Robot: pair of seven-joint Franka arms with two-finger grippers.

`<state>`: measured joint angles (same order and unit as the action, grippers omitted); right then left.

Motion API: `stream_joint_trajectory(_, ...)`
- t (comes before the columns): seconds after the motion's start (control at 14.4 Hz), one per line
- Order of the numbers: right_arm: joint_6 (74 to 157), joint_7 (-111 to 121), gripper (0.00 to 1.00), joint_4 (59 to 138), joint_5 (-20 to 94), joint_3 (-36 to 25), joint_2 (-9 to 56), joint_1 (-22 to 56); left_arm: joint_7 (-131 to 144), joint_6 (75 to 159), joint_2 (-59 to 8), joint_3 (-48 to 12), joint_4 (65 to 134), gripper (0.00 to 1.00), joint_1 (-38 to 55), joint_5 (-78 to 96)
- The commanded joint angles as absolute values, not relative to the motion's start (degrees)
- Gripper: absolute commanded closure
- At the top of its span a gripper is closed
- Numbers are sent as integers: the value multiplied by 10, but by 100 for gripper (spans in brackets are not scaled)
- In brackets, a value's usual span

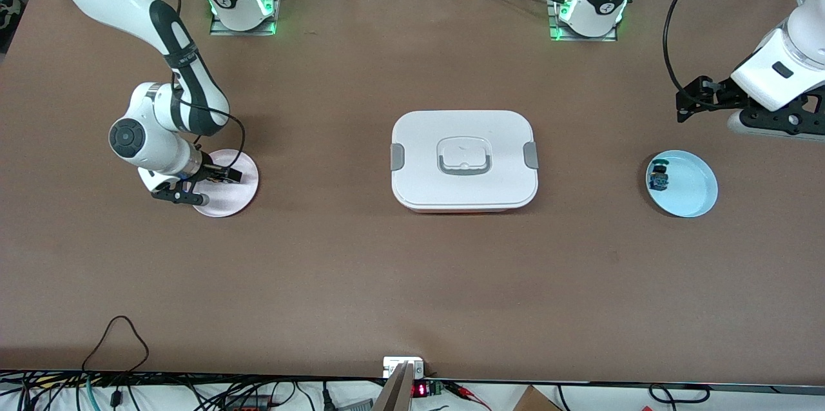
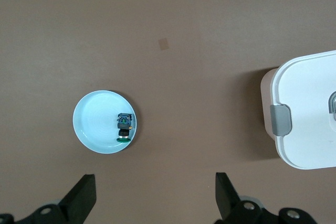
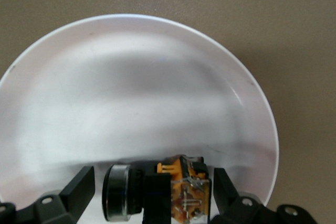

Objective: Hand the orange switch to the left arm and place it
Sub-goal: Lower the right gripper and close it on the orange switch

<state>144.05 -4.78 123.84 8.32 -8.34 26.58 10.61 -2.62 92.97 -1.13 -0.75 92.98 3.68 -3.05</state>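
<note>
The orange switch (image 3: pixel 184 192), orange body with a black cylindrical end, lies on its side on a pale pink plate (image 3: pixel 136 93) toward the right arm's end of the table. My right gripper (image 3: pixel 152 178) is down on that plate (image 1: pixel 240 195), open, with one finger on each side of the switch. In the front view the right gripper (image 1: pixel 205 183) hides the switch. My left gripper (image 1: pixel 682 107) hangs open and holds nothing, over bare table beside a light blue plate (image 1: pixel 693 192). The white box (image 1: pixel 464 160) stands mid-table between the two plates.
A blue-and-black switch (image 2: pixel 124 127) lies in the light blue plate (image 2: pixel 97 121). The box's grey side clip (image 2: pixel 280 120) shows in the left wrist view, with the left gripper (image 2: pixel 155 182) over brown table. The arm bases (image 1: pixel 242 2) stand along the table's edge farthest from the front camera.
</note>
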Motion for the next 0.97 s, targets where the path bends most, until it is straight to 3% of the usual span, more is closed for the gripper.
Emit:
stream_joint_trajectory(0.0, 1446, -45, 8, 1244, 89, -83, 264, 109, -28, 915, -19, -7, 910, 0, 40, -32)
stream_joint_trajectory(0.07, 1443, -26, 43, 1244, 88, -83, 263, 109, -28, 915, -19, -7, 910, 0, 40, -32)
stream_joint_trajectory(0.14, 1443, -23, 61, 1243, 88, -83, 261, 109, -29, 915, -19, -7, 910, 0, 40, -32)
stream_joint_trajectory(0.28, 1441, -9, 84, 1241, 88, -83, 258, 109, -28, 915, -19, -7, 910, 0, 40, -33)
stream_joint_trajectory(0.42, 1435, -7, 92, 1238, 88, -82, 253, 110, -29, 915, -19, -7, 910, 0, 40, -32)
stream_joint_trajectory(0.63, 1392, 1, 92, 1221, 86, -81, 234, 113, -28, 915, -19, -7, 910, 0, 40, -33)
stream_joint_trajectory(0.91, 1284, 1, 92, 1135, 88, -82, 225, 119, -29, 915, -19, -7, 911, 0, 40, -32)
